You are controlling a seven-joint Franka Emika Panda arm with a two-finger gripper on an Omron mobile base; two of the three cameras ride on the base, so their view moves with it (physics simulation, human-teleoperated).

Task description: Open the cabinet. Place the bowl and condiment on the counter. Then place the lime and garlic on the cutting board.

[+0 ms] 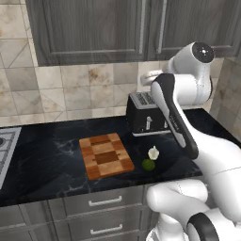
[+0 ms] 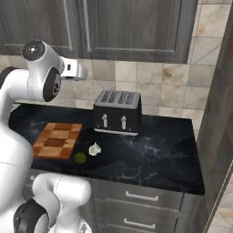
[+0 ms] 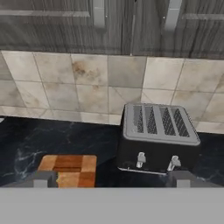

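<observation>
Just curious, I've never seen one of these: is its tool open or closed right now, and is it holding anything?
Tool: open, holding nothing.

Flat, even, moderately bright rendered light with no visible source. The counter (image 1: 56, 160) carries soft pale sheen among its veins, and the toaster (image 2: 117, 112) throws a faint shadow at its base. All three views are low-resolution and slightly soft throughout; straight lines stay straight at the edges.
</observation>
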